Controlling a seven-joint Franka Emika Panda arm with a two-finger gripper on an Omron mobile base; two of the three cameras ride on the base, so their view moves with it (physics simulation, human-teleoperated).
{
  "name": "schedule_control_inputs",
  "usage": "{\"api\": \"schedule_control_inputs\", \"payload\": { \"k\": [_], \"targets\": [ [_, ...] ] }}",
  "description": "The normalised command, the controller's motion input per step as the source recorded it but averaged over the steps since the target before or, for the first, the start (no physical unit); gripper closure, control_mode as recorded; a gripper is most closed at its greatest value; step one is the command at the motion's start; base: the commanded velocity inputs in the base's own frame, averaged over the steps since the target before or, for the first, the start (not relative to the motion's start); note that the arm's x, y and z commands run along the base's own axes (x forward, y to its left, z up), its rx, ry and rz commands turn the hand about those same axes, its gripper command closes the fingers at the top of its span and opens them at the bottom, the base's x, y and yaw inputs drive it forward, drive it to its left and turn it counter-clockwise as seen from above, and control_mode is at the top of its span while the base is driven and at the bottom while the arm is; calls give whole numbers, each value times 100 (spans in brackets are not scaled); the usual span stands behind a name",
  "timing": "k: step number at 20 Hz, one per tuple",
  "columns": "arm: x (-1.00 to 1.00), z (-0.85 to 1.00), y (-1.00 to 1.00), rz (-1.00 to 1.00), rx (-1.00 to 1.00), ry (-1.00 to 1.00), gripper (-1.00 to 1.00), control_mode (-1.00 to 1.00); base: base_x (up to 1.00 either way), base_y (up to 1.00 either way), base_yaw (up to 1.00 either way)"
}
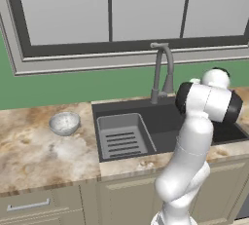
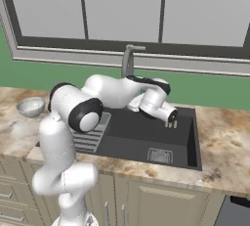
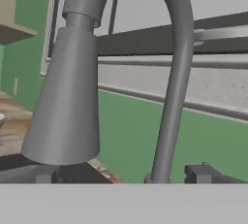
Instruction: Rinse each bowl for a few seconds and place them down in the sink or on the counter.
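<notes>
A speckled grey-white bowl [image 1: 64, 122] [image 2: 30, 106] stands upright on the marbled counter [image 1: 34, 156], left of the dark sink [image 1: 163, 117] [image 2: 141, 139]. My gripper [image 2: 171, 123] hangs open over the back right of the basin, far from the bowl, with nothing between its fingers. In the hand view the open gripper [image 3: 123, 173] faces the grey faucet up close. The faucet's spout head [image 3: 63, 102] is on the left and its gooseneck pipe [image 3: 173, 97] on the right. My arm hides the right side of the sink in the left base view.
A grey slotted insert tray [image 1: 121, 139] [image 2: 90, 137] fills the sink's left part. The faucet [image 1: 163, 68] [image 2: 129, 58] rises behind the basin under a window. A drain [image 2: 159, 155] sits in the basin floor. More counter [image 2: 224, 142] lies right of the sink.
</notes>
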Motion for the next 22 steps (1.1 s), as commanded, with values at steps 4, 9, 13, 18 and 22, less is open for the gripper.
{"api": "schedule_control_inputs", "payload": {
  "k": [4, 9, 13, 18, 22],
  "targets": [
    [36, -5, 0, 0, 0, 0, -100, -100, 0, 0, 0],
    [30, -6, 0, 0, 0, 0, -100, -100, 0, 0, 0],
    [16, -2, 6, 2, 0, 0, -100, -100, 0, 0, 0],
    [9, -1, 26, 3, 0, -4, -100, -100, 0, 0, 0],
    [11, 0, 31, 1, 0, 0, -100, -100, 0, 0, 0]
  ]
}}
